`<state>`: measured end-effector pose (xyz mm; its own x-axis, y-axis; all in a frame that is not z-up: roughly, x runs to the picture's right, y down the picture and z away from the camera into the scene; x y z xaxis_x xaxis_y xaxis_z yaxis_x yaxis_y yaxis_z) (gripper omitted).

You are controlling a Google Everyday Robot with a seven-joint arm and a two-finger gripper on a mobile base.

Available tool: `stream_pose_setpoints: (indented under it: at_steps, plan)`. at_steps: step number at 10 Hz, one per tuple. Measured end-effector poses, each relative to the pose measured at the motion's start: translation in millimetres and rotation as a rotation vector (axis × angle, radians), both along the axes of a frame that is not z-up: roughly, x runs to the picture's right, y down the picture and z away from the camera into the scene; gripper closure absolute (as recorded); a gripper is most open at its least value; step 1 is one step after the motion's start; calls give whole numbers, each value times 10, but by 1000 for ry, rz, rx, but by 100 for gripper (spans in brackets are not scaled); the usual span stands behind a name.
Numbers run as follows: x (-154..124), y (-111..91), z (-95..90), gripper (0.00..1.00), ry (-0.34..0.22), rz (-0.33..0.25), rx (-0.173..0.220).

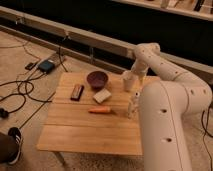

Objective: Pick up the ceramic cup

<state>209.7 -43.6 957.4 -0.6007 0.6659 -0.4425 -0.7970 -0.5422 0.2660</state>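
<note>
The ceramic cup (128, 81) is off-white and stands upright near the back right of the wooden table (90, 131). My gripper (134, 76) hangs from the bent white arm (165, 75) right at the cup's upper right side, at or over its rim. The wrist hides part of the cup's right edge. I cannot tell whether it touches the cup.
A dark maroon bowl (97, 78) stands left of the cup. A pale block (102, 96), a dark flat bar (76, 91), an orange stick (101, 110) and a slim white bottle (132, 106) are on the table. Cables and a blue box (46, 65) lie on the floor at left.
</note>
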Motion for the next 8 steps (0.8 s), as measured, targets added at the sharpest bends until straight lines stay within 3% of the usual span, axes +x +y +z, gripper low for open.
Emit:
stream_pose_setpoints:
  at_steps: [2,7,8]
  plan:
    - [8,45,102,45,4,10,-6]
    - [-41,87,175,96,-3,17,-3]
    - [-95,88,140,100,-17,13,-1]
